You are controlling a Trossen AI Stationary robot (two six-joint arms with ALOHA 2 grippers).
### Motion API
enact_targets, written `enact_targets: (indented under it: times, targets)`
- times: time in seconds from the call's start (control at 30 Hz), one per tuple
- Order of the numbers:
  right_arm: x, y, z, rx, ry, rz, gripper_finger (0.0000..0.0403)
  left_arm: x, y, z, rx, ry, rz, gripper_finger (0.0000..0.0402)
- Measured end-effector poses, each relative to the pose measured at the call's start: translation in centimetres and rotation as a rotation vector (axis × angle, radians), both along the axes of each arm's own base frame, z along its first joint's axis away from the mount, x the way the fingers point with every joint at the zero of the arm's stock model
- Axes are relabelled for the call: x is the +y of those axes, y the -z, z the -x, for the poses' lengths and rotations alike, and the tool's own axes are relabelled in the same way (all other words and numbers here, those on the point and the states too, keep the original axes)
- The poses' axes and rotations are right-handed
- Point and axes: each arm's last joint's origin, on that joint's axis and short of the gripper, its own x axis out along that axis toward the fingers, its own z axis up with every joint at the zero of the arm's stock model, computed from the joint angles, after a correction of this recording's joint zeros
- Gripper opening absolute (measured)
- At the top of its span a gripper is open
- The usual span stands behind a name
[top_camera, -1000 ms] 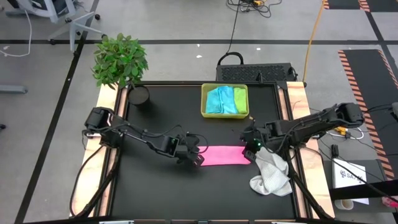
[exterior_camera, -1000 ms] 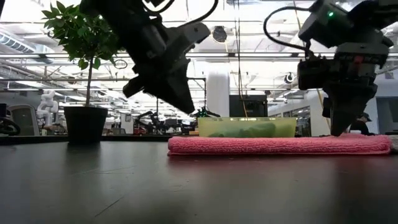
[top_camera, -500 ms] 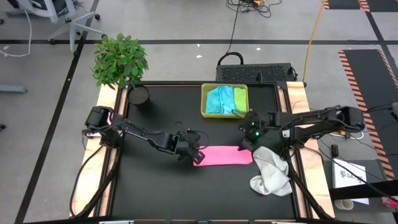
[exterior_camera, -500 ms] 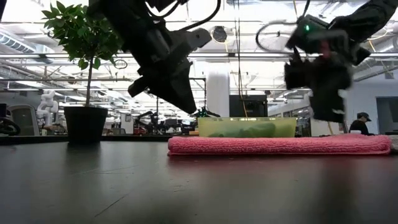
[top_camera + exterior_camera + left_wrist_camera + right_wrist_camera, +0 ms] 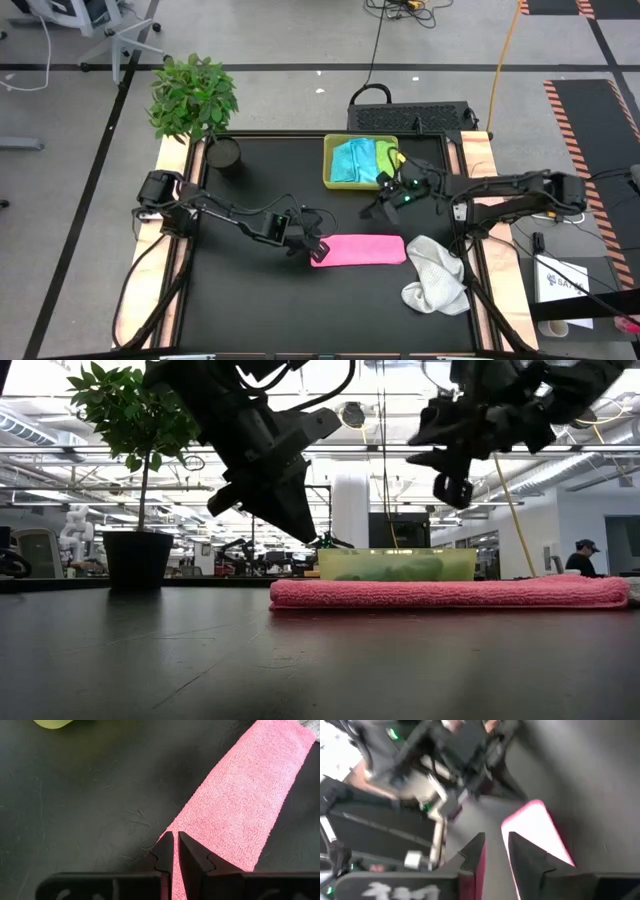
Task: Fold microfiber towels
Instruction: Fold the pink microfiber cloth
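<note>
Black tabletop (image 5: 250, 290) | pink towel (image 5: 360, 249) centre; soft, limp; take corner | left gripper (image 5: 318, 250) at nine o'clock end, pinched together | right gripper (image 5: 385, 200) at one o'clock, fingers apart, empty

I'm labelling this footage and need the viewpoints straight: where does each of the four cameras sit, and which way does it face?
High view: above the table, looking straight down; both arms show, left pincer at the pink towel, right pincer by the tray.
Low view: at tabletop height, looking level across; both arms hang in from above.
Left wrist view: on the left arm, looking past its shut fingers at the pink towel.
Right wrist view: on the right arm, its parted fingers in front.
Shared: all four views show the pink towel.
</note>
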Motion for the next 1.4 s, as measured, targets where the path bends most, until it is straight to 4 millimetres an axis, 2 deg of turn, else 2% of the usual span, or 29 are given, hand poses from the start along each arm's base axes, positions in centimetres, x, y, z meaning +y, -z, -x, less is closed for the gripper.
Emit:
enact_targets:
  times: [0.1,0.23,0.33,0.47,0.63,0.73,0.9,1.03,1.4]
  targets:
    - [0.1,-2.1,-0.5,0.11,-0.072,0.059,0.0056,0.0,0.0,0.0,0.004,0.014,-0.005,0.0026]
    - [0.8,-5.6,0.0,0.377,-0.152,0.297,0.0036,0.0,0.0,0.0,0.007,0.024,0.004,0.0026]
    - [1.2,-6.2,1.4,0.659,-0.133,0.446,0.0036,0.0,0.0,0.0,0.006,0.024,0.004,0.0026]
    - [1.8,-4.7,2.6,0.819,-0.145,0.434,0.0055,0.0,0.0,0.0,0.006,0.024,0.004,0.0026]
    - [2.4,-1.2,3.5,0.902,-0.161,0.405,0.0097,-0.1,0.0,0.0,0.006,0.023,0.005,0.0026]
    - [2.6,0.6,3.5,0.894,-0.109,0.363,0.0124,-0.1,0.0,0.0,0.005,0.021,0.012,0.0026]
    - [3.2,2.1,3.2,0.809,-0.116,0.322,0.0168,-0.2,0.0,0.0,0.006,0.024,0.033,0.0026]
    - [3.5,3.2,3.5,0.81,-0.119,0.314,0.0193,-0.2,0.0,0.0,0.006,0.024,0.034,0.0026]
    - [3.6,6.3,4.7,0.808,-0.096,0.291,0.0212,-0.1,0.1,0.1,0.015,0.022,0.032,0.0026]
